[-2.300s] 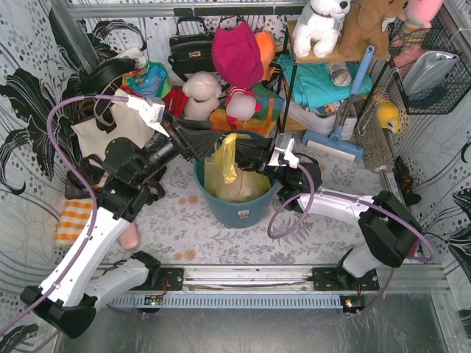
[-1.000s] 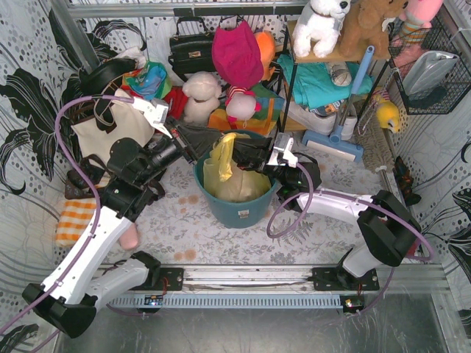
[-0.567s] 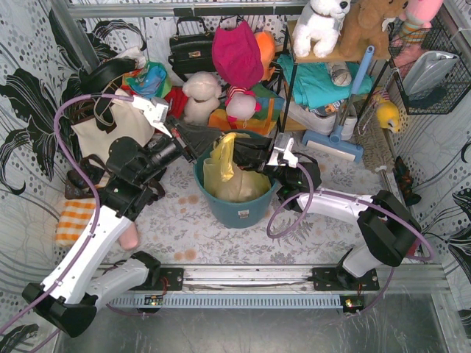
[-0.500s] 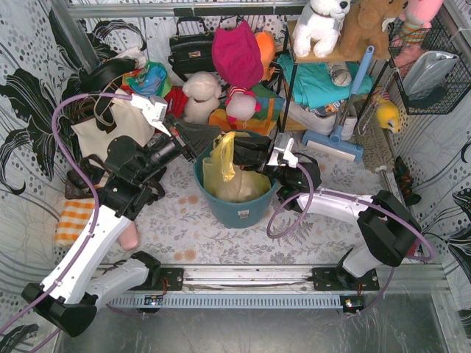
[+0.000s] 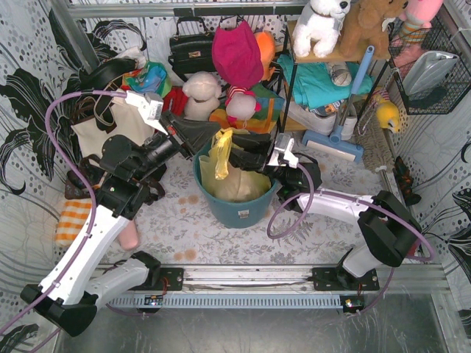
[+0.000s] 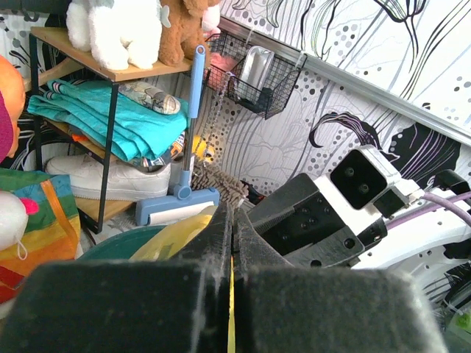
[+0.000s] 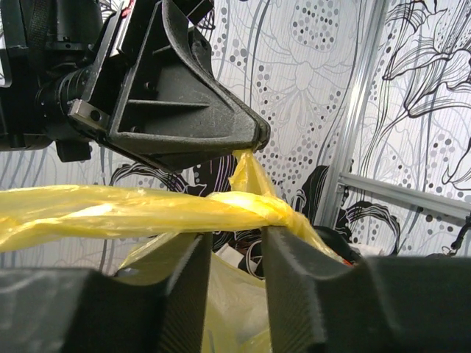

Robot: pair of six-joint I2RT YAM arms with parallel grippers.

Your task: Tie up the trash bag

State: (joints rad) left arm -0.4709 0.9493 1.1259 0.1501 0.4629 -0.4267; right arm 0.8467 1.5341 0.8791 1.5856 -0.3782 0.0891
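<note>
The yellow trash bag [image 5: 234,185] sits in a round teal bin [image 5: 239,212], its top drawn up into a twisted strip [image 5: 220,151]. My left gripper [image 5: 214,138] is shut on the tip of that strip; a yellow sliver [image 6: 231,294] shows between its pads. In the right wrist view the left gripper [image 7: 254,140] pinches the bag's point, and a knotted yellow strand [image 7: 147,212] stretches across. My right gripper [image 7: 235,246] stands open just under that strand, which lies over its fingertips [image 7: 294,272]. From above, the right gripper [image 5: 237,158] is beside the strip, over the bin.
A cream tote bag [image 5: 110,129] stands behind the left arm. Stuffed toys [image 5: 202,95], a black handbag [image 5: 191,48] and a shelf [image 5: 324,81] with a blue brush [image 5: 335,141] crowd the back. An orange checked cloth [image 5: 73,220] lies at the left.
My right gripper has opened and let go of the bag's strip. The left gripper has shut on the strip's tip.
</note>
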